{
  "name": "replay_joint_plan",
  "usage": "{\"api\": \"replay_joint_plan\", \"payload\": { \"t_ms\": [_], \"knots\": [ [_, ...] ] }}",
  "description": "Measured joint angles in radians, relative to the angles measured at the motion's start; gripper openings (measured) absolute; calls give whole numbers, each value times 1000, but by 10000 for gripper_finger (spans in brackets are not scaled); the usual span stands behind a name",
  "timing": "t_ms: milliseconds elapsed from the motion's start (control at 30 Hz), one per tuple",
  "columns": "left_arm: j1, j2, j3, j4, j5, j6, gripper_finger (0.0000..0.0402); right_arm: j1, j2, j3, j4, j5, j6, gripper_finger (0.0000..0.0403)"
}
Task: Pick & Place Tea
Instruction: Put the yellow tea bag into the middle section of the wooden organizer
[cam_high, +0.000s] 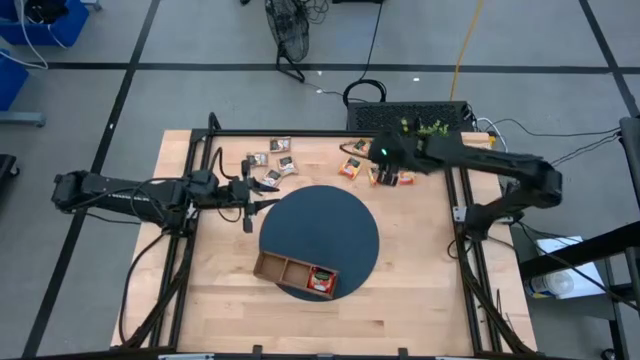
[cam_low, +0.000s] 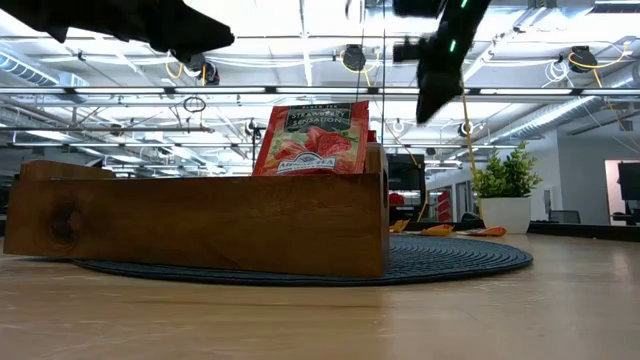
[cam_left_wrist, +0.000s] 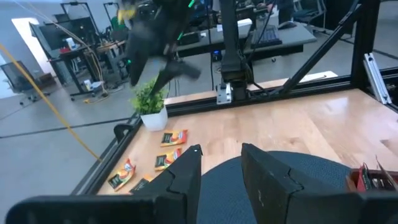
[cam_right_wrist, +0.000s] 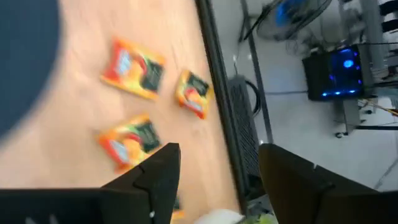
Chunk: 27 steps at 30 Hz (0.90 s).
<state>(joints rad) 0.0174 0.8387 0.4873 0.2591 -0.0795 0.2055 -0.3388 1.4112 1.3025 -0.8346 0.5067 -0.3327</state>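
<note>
High view: a wooden table (cam_high: 420, 290) carries a round dark mat (cam_high: 345, 225) at centre. A wooden tray (cam_high: 294, 273) of three compartments lies across the mat's near edge; red sachets stand in the end compartment nearest the right arm, the other two compartments showing bare wood. Brown-and-white sachets (cam_high: 272, 163), several, lie scattered on the bare table beyond the mat, on the left arm's side. Orange sachets (cam_high: 351, 168), several, lie beyond the mat on the right arm's side, near the far rail and beside a small potted plant (cam_high: 432, 128) at the far edge. The right gripper (cam_high: 385, 160) hangs above the orange sachets. The left gripper (cam_high: 249, 203) sits just off the mat's left edge, over bare table. Low view: a red sachet (cam_low: 312, 139) stands upright, rising above the tray wall (cam_low: 200, 225); the plant (cam_low: 506, 195) stands well behind, with orange sachets (cam_low: 440, 230) flat on the table nearby. Right wrist view: the fingers (cam_right_wrist: 158, 177) stand clearly apart with nothing between them, above three orange sachets (cam_right_wrist: 133, 68) on the wood. Left wrist view: the fingers (cam_left_wrist: 186, 177) stand narrowly apart, holding nothing, with the mat (cam_left_wrist: 311, 177) ahead of them, and orange sachets (cam_left_wrist: 173, 138) and the plant (cam_left_wrist: 150, 106) farther off.
</note>
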Motion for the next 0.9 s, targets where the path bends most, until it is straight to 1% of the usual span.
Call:
{"api": "replay_joint_plan", "payload": {
  "t_ms": [100,167,300,400,500,633,800,900],
  "knots": [
    [0,0,0,0,0,-1,120,-87,92,-31,39,-70,-93,202],
    [0,0,0,0,0,-1,120,-116,156,-63,74,-96,-131,197],
    [0,0,0,0,0,-1,120,-141,255,-114,166,-118,-215,189],
    [0,0,0,0,0,-1,120,-143,303,-135,256,-119,-278,188],
    [0,0,0,0,0,-1,120,-143,337,-137,349,-132,-339,189],
    [0,0,0,0,0,-1,120,-156,376,-137,418,-197,-401,186],
    [0,0,0,1,0,-1,120,-183,402,-137,465,-196,-448,179],
    [0,0,0,1,0,-1,120,-202,402,-137,465,-196,-467,178]
  ]
}}
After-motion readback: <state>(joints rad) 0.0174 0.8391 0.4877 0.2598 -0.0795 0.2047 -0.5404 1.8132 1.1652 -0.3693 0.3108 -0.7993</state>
